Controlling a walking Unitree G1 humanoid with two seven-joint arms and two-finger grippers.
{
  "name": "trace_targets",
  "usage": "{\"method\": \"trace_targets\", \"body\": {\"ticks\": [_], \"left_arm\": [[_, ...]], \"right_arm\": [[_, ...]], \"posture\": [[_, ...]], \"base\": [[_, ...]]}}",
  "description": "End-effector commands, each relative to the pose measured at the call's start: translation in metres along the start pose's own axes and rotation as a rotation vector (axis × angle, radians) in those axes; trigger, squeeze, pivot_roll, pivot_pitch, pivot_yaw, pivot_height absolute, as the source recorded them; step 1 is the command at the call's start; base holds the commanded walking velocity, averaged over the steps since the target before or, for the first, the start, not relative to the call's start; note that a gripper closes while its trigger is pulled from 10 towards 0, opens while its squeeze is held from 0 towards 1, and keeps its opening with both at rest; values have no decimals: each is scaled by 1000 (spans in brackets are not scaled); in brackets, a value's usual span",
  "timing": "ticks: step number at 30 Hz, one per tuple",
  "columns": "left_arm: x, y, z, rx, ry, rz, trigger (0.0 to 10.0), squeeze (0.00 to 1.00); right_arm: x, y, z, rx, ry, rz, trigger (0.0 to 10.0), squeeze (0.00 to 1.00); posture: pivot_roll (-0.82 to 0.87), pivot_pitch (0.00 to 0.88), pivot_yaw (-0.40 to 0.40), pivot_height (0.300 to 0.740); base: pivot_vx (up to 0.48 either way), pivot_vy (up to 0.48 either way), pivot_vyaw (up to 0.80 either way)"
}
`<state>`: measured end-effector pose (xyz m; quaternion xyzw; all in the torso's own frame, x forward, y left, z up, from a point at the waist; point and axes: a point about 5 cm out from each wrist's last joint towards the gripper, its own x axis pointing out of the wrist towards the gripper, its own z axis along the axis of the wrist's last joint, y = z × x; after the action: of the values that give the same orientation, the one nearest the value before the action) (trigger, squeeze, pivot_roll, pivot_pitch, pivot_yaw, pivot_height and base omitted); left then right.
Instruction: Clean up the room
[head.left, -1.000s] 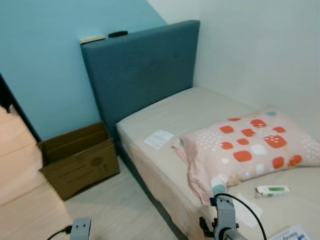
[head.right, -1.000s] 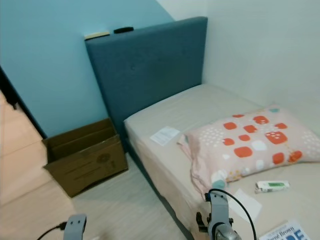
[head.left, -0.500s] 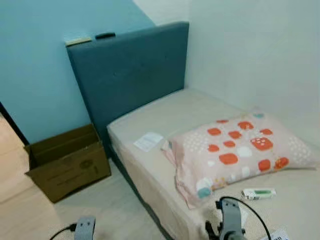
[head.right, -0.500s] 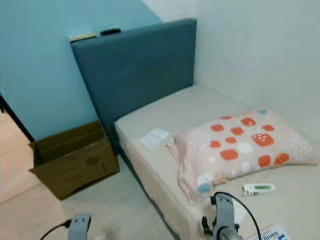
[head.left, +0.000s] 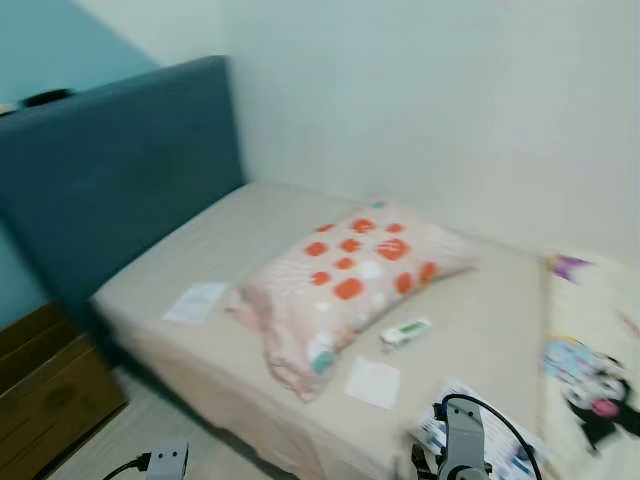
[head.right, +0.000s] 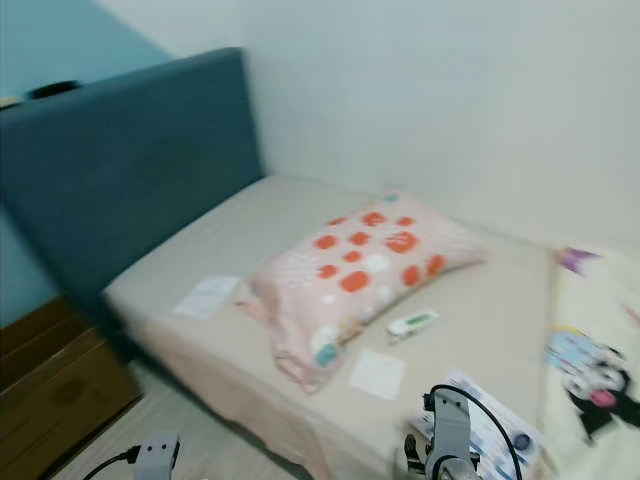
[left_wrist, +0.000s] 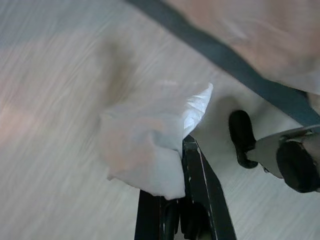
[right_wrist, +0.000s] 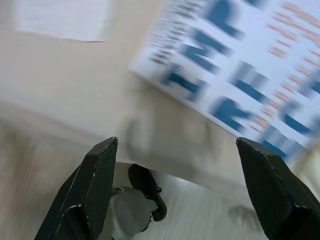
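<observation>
While the left gripper (left_wrist: 187, 145) pinches a crumpled white tissue (left_wrist: 150, 145) over the wooden floor (left_wrist: 55, 100), the right gripper (right_wrist: 180, 180) spreads its fingers (right_wrist: 95, 185) wide above a blue-lettered booklet (right_wrist: 235, 70) lying aslant at lower right on the bed (head.left: 480, 320); beyond lies a spotted pillow (head.left: 350, 275), long axis toward upper right.

Near the beige bed (head.left: 480, 320), the silver right arm (head.left: 463, 448) carries a looped black cable (head.left: 490, 410); the gripper fingers (right_wrist: 95, 185) are black and textured.

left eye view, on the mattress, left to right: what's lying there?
White paper slip → spotted pillow → white square paper → white-and-green remote-like device → blue-print book → cartoon blanket.
</observation>
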<state>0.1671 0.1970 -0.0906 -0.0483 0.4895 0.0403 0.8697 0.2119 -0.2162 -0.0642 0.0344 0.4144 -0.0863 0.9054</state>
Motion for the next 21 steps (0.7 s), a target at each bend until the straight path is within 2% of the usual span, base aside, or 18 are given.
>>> {"method": "trace_targets", "body": {"ticks": [1,3,4,8,9,11,12,13,15,17,21], "left_arm": [[-2,5,-6,-2,14,8,10000,0],[-2,5,-7,2,16,8,10000,0],[-2,5,-8,7,18,8,10000,0],[-2,6,-9,14,21,7,10000,0],[-2,6,-10,19,22,8,10000,0],[-2,6,-10,19,22,8,10000,0],[-3,7,-10,22,21,13,10000,0],[-3,7,-10,22,21,13,10000,0],[-3,12,-8,15,7,33,10000,0],[-3,15,-2,-1,-14,46,10000,0],[-3,17,3,-6,-32,49,10000,0]], "right_arm": [[2,4,9,26,-35,5,10000,0],[2,5,12,43,-47,9,10000,0],[3,6,16,85,-52,17,10000,0],[4,9,23,132,-70,42,10000,0],[4,12,29,168,-88,63,10000,0],[4,12,29,168,-88,63,10000,0],[5,15,43,215,-128,97,10000,0],[5,15,43,215,-128,97,10000,0],[6,20,75,345,-222,179,10000,0],[4,21,98,413,-290,237,10000,0],[3,23,111,463,-324,285,10000,0]], "posture": [[-92,0,23,740],[-92,0,24,740],[-92,0,24,740],[-90,0,26,740],[-87,0,28,740],[-87,0,28,740],[-85,12,28,735],[-85,12,28,735],[-82,28,29,725],[-80,33,29,715],[-79,40,29,700]], "base": [[0,0,0],[0,0,0],[0,0,0],[0,0,0],[0,0,0],[0,0,0],[0,0,0],[0,0,0],[0,0,0],[0,0,0],[0,0,0]]}}
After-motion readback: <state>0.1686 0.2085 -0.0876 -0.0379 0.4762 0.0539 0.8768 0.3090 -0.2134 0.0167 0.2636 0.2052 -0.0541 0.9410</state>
